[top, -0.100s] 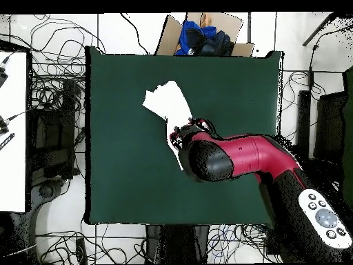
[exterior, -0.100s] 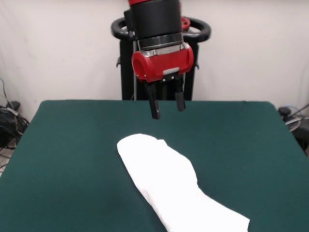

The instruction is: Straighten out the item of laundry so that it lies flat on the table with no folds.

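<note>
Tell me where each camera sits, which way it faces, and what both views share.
Front view: sits across the table, angled down, facing the robot; shows the arm's red and black end coming down from above, the gripper open over the shirt.
Overhead view: above the table, looking straight down, robot's base at the bottom; shows the arm reaching in and covering part of the shirt.
Shared: the green table, the folded white shirt, the arm.

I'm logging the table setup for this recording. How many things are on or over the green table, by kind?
Laundry items: 1, the folded white shirt, plain side up.
Grippers: 1, the gripper, hanging open above the table, holding nothing.
Total: 2
</note>
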{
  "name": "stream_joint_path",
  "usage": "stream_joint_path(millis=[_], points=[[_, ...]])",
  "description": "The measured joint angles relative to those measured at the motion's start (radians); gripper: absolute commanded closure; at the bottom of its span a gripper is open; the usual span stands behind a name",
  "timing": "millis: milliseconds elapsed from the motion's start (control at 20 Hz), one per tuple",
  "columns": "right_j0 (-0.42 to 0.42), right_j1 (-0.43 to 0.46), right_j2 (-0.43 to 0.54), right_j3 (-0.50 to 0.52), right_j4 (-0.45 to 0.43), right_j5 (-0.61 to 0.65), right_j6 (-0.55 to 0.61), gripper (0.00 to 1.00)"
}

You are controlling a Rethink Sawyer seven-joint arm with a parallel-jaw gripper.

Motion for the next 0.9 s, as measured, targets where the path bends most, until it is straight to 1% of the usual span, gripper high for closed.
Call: stream_joint_path(millis=[900], points=[[0.035,-0.016,0.0,0.0,0.0,0.0,0.0,0.0]])
